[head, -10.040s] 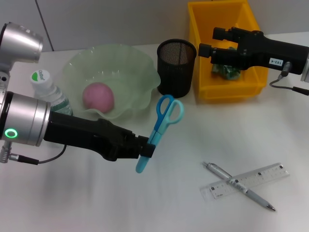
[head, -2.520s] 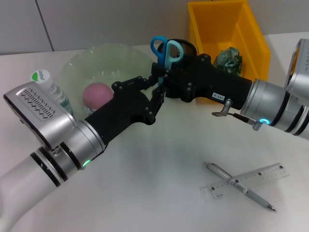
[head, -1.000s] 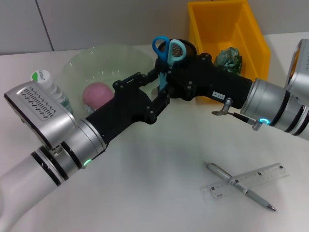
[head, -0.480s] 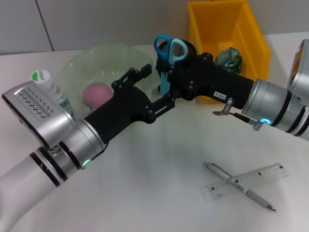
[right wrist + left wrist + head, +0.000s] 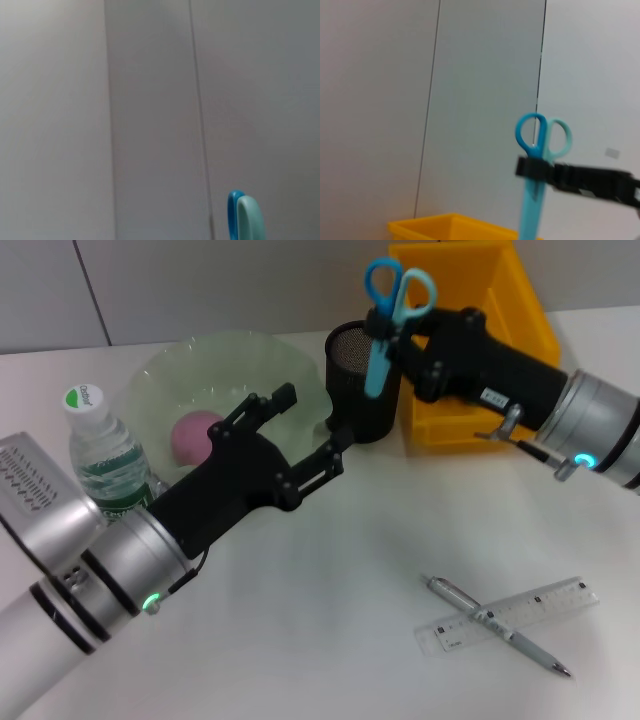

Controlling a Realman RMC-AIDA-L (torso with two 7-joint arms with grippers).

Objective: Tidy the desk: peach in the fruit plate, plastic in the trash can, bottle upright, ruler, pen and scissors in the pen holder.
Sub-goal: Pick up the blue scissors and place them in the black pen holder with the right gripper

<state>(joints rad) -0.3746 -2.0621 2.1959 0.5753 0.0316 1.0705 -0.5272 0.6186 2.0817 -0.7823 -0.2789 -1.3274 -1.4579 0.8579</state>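
— What stands around the black mesh pen holder (image 5: 365, 380)?

— The yellow plastic bin (image 5: 470, 345) sits just beside it on one side, the pale green wavy-rimmed glass bowl (image 5: 235, 390) on the other. The left gripper (image 5: 300, 435), jaws spread, hangs in front of the bowl and crowds the holder's near side. The right gripper (image 5: 392, 335) holds the blue-handled scissors (image 5: 385, 320) upright in front of the holder's right side, blocking the way from there.

— Any free room?

— The white bench (image 5: 330, 630) lies bare in the middle front. Farther right lie the silver pen (image 5: 495, 625) and clear ruler (image 5: 510, 615), crossed.
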